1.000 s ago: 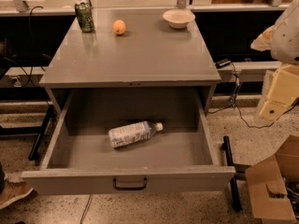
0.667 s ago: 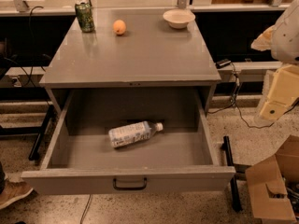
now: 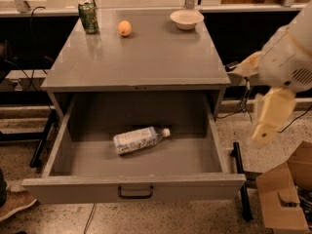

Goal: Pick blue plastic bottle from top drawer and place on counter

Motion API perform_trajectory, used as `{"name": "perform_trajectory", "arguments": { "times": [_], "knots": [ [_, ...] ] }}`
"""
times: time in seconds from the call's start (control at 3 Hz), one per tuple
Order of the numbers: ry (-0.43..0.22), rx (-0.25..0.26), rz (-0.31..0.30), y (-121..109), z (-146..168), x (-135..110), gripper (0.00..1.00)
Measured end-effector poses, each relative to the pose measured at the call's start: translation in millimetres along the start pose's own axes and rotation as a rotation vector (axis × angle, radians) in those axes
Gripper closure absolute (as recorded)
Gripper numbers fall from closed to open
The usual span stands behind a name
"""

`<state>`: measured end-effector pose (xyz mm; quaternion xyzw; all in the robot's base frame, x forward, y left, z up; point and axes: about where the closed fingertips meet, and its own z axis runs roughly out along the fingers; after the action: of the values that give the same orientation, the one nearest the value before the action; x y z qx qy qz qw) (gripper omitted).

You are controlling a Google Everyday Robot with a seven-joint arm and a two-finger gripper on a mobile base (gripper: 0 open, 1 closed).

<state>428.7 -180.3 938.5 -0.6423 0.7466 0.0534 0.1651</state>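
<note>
The blue plastic bottle (image 3: 137,140) lies on its side on the floor of the open top drawer (image 3: 131,188), white cap pointing right. The drawer is pulled fully out, with its dark bar handle at the centre front. The counter (image 3: 141,57) is the grey cabinet top behind and above the drawer. My gripper (image 3: 267,126) hangs at the right of the view, outside the drawer's right wall and well above floor level, far from the bottle. It holds nothing that I can see.
On the counter's far edge stand a green drink can (image 3: 88,17), an orange (image 3: 125,28) and a white bowl (image 3: 186,19). A cardboard box (image 3: 285,199) sits on the floor at the lower right. A shoe (image 3: 14,206) shows at the lower left.
My arm has moved left and a little down, closer to the drawer's right side. The bottle and drawer have not moved.
</note>
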Motion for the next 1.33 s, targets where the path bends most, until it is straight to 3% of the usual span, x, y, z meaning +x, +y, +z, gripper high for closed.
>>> {"name": "perform_trajectory", "arguments": {
  "times": [0.33,0.67,1.0,1.33],
  "knots": [
    [-0.112,-0.133,-0.052,29.2,61.7,-31.3,0.0],
    [-0.217,-0.222,-0.074,55.9,121.3,-70.4,0.0],
    [-0.217,-0.222,-0.074,55.8,121.2,-70.3,0.0],
    [-0.245,-0.232,-0.086,46.1,141.6,-72.8,0.0]
  ]
}}
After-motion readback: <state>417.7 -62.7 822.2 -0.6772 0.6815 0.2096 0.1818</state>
